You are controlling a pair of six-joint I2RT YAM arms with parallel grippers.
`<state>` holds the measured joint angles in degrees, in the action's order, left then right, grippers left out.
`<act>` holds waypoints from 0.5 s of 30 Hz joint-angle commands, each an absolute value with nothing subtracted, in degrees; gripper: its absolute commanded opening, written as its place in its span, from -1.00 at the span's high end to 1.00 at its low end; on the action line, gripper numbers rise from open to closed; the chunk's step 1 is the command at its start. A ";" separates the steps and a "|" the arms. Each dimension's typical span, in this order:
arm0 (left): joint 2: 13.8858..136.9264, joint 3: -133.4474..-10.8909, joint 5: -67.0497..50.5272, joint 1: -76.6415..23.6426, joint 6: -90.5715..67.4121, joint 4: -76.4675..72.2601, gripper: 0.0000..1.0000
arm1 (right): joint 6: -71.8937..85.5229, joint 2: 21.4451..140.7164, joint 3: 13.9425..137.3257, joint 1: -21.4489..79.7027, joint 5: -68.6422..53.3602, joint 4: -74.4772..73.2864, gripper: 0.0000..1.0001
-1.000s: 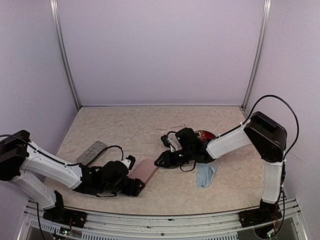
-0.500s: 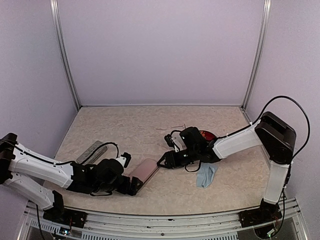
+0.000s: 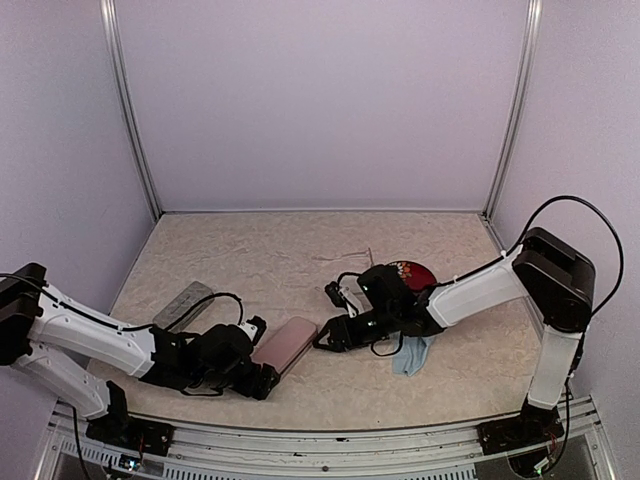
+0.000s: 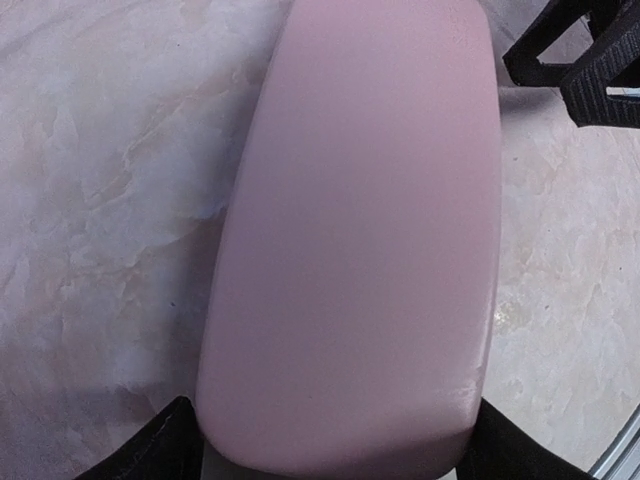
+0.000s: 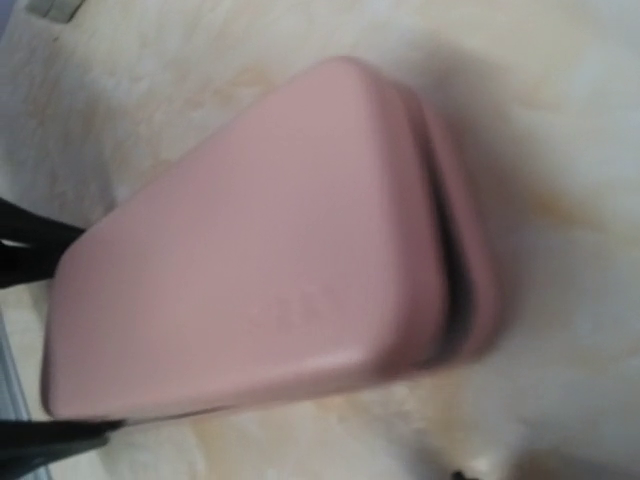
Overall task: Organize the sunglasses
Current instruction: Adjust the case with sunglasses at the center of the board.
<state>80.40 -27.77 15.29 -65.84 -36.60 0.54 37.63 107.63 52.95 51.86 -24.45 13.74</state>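
A round red thing lies at mid right, behind my right arm. The pale sunglasses' thin arms [image 3: 355, 254] show just left of it. A pink case [image 3: 285, 343] lies near the front, and it fills the left wrist view [image 4: 360, 230] and the right wrist view [image 5: 270, 250], where a dark seam runs along its side. My left gripper [image 3: 260, 376] [image 4: 335, 445] is shut on the case's near end, with one finger [image 4: 150, 450] against each side. My right gripper [image 3: 326, 338] [image 4: 548, 72] stands open just off the case's far end, holding nothing.
A grey case [image 3: 183, 305] lies at the left, behind my left arm. A light-blue cloth [image 3: 411, 352] lies under my right forearm. Bare marbled tabletop [image 3: 250, 260] stretches to the back wall, and the metal rail [image 3: 320, 440] runs along the front.
My right gripper has moved toward the front, down to the pink case's far end, and its fingers have spread wider. My left arm shifted slightly; the case has barely moved.
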 commanded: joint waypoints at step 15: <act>89.43 -34.98 24.36 -71.84 -35.21 7.85 -0.05 | 40.42 112.22 53.36 54.10 -25.99 19.25 -0.05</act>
<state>86.26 -33.58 23.62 -70.24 -36.77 5.48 39.94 110.80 52.97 53.25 -26.28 17.98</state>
